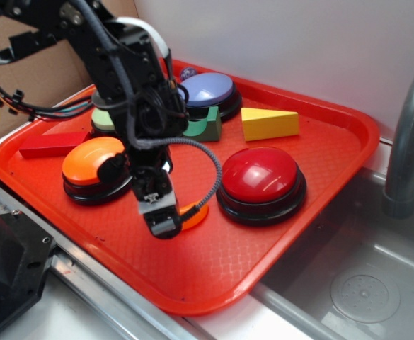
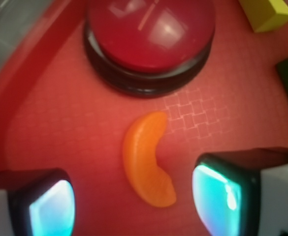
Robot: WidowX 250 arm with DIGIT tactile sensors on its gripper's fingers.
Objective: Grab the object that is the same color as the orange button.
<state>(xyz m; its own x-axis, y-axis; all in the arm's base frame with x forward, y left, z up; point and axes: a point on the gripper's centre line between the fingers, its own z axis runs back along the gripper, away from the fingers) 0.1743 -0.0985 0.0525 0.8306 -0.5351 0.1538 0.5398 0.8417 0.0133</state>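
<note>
the orange slice [image 2: 147, 160] lies flat on the red tray [image 2: 45, 123], between the gripper's [image 2: 134, 204] two fingers [image 2: 220, 196], touching neither; they stand wide apart, holding nothing. the red button [image 2: 151, 42] sits beyond the fingertips.

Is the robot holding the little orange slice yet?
No, nothing is held. The gripper is open, its jaws standing on either side of the orange slice, which lies on the tray.

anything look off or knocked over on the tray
Nothing stands out. The orange slice lies flat on the tray, whole, between the open gripper's fingers. The red button and orange button sit upright, and nothing is spilled.
</note>
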